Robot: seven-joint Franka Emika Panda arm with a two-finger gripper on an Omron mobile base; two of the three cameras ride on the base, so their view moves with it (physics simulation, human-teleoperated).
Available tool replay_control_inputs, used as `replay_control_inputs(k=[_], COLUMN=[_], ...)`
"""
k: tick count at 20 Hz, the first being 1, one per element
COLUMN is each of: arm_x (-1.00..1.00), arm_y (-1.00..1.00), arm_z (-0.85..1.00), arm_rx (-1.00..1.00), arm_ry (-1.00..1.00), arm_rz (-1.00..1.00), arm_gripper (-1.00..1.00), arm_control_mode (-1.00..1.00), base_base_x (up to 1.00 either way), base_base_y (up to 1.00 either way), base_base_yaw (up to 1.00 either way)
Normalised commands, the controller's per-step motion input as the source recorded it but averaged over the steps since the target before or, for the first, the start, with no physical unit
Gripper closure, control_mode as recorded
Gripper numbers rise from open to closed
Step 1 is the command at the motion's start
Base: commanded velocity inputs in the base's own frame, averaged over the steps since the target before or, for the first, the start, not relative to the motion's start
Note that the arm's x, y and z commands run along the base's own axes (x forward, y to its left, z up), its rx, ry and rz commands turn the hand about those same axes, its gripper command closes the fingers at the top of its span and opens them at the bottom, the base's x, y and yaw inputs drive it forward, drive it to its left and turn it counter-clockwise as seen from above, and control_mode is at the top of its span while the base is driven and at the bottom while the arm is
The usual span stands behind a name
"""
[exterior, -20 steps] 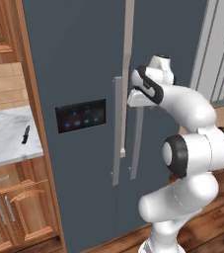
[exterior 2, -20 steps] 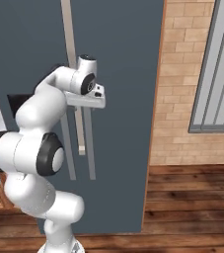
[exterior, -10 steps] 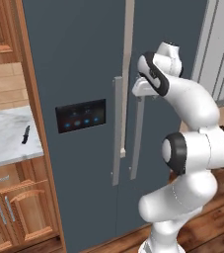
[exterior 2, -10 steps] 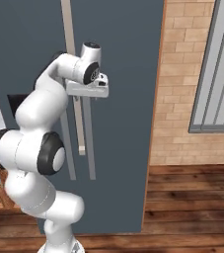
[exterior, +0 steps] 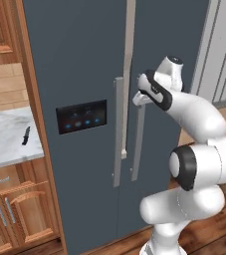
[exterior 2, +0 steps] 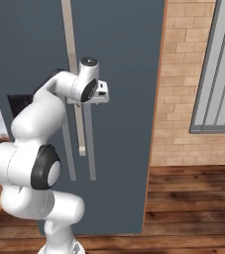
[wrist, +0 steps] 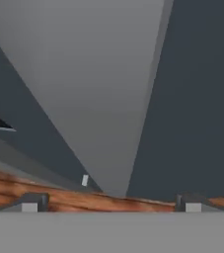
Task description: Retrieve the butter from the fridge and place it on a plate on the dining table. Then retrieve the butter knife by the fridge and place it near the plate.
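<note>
Closed fridge (exterior: 79, 60) with the claw (exterior: 140, 97) raised against the right-door handle (exterior: 138, 144), fingers spread wide and holding nothing. In the hand view the handle (wrist: 98, 99) runs down between the two fingertips (wrist: 32, 201). The knife (exterior: 25, 135) lies on the marble table (exterior: 5, 139) left of the fridge, well apart from the claw.

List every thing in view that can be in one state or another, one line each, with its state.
fridge: both doors shut.
right door handle: upright on the door, gripper at its upper part, not clamped.
gripper: jaws open wide, holding nothing.
butter knife: lying flat on the marble counter left of the fridge, untouched.
wooden cabinet doors: shut.
</note>
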Motion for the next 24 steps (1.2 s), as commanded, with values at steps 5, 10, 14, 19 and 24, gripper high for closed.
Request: replay_control_inputs(k=[5, 10, 14, 19, 24], arm_x=[0.18, 0.13, 0.22, 0.35, 0.37], arm_y=[0.03, 0.09, 0.04, 0.00, 0.00], arm_z=[-0.25, -0.28, -0.12, -0.06, -0.13], arm_rx=[0.00, 0.00, 0.02, 0.05, 0.06], arm_ry=[-0.18, -0.17, -0.08, -0.03, -0.08], arm_rz=[0.00, -0.02, -0.01, 0.00, 0.00], arm_gripper=[-1.00, -1.00, -1.00, -1.00, -1.00], arm_control_mode=[-1.00, -1.00, -1.00, -1.00, -1.00], base_base_x=[0.00, 0.00, 0.00, 0.00, 0.00], base_base_y=[0.00, 0.00, 0.00, 0.00, 0.00], base_base_yaw=[0.00, 0.00, 0.00, 0.00, 0.00])
